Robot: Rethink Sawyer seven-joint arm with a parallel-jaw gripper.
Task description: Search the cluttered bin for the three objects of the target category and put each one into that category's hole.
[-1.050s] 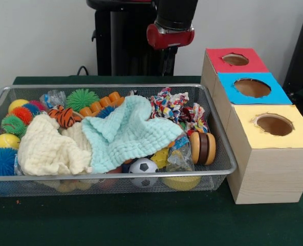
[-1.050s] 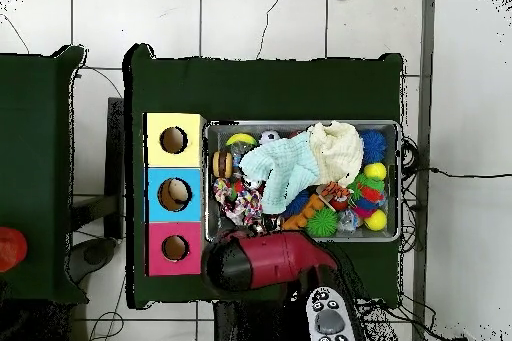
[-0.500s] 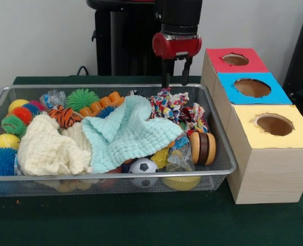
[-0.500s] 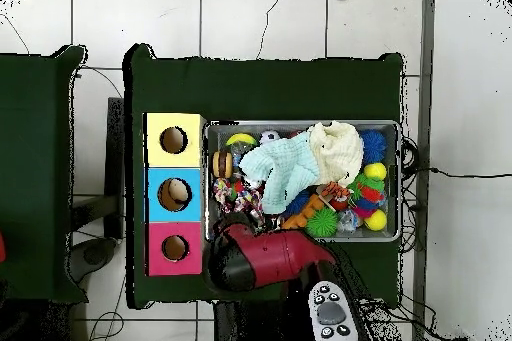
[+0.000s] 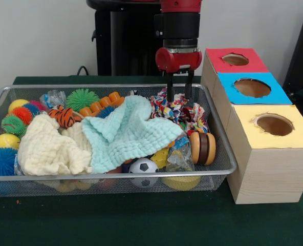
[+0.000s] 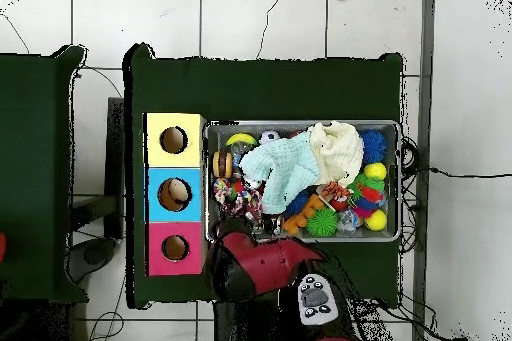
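Hand (image 5: 178, 96): fingers spread, empty, now lowered from above.
Below hand: multicoloured knotted rope toy (image 5: 178, 110) in wire mesh bin (image 5: 220, 154).
Meaning: grasp looks imminent.

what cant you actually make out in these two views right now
- Whatever lies beneath the mint cloth and cream cloth: both views, covered by the cloths.
- The gripper from overhead: hidden by the red arm.
- Inside the red box hole, blue box hole and yellow box hole: too dark in both views.
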